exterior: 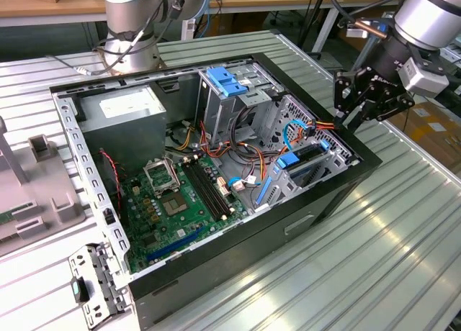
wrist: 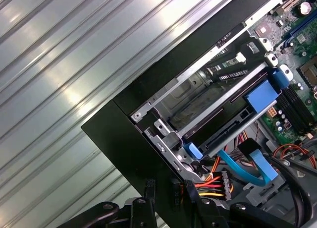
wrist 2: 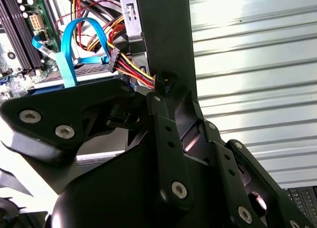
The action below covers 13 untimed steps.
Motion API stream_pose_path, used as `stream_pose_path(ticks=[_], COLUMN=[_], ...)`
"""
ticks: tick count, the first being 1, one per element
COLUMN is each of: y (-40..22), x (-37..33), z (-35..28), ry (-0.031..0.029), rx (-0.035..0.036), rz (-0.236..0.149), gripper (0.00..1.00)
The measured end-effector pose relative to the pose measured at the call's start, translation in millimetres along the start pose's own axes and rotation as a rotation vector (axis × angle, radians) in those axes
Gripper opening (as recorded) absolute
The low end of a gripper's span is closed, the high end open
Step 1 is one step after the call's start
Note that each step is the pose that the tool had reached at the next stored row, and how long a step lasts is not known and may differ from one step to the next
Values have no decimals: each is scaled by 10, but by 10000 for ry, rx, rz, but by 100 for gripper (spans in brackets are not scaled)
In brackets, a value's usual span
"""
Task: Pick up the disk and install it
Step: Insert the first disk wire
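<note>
The disk [exterior: 308,157] sits slotted in the bay at the case's [exterior: 317,209] corner toward the exterior view's right, blue rails showing. The gripper [exterior: 344,121] hovers just beside it at the case wall, its fingers [wrist: 148,196] a little apart and holding nothing, close to the cables [wrist: 213,181].

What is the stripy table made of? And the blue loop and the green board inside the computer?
The table looks like bare metal, maybe aluminium: silver-grey ribs with bright glints. The blue loop looks like a plastic-coated cable: smooth, glossy, bent in an arch. The green board looks like rigid circuit board, green with tiny metal parts.
</note>
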<state>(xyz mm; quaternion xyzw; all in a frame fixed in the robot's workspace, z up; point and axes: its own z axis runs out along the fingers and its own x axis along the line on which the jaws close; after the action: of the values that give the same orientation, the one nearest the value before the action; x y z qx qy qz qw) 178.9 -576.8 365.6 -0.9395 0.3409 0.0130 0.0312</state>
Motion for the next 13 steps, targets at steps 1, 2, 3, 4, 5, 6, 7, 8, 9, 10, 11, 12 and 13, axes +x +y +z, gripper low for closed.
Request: stream_pose_path(ticks=[1,2,3,4,5,6,7,8,9,10,11,12,13], y=[-1,-1,-2,-2,-2,-2,-2,-2,-2,-2,-2,-3,-3], x=[1,2,2,2,2,2,2,2,3,3,3,3,3], z=[1,1,1,1,1,1,1,1,1,1,0,0,0], ry=[0,0,-1,-1,-1,-1,-1,-1,-1,-1,2,1,1], rx=[0,0,0,0,0,0,0,0,0,0,-2,-2,-1], rz=[-2,-3,-4,-3,-3,-3,-3,-3,-4,-3,-3,-3,-3], gripper=[36,36,36,36,36,36,36,36,35,28,22,17,17])
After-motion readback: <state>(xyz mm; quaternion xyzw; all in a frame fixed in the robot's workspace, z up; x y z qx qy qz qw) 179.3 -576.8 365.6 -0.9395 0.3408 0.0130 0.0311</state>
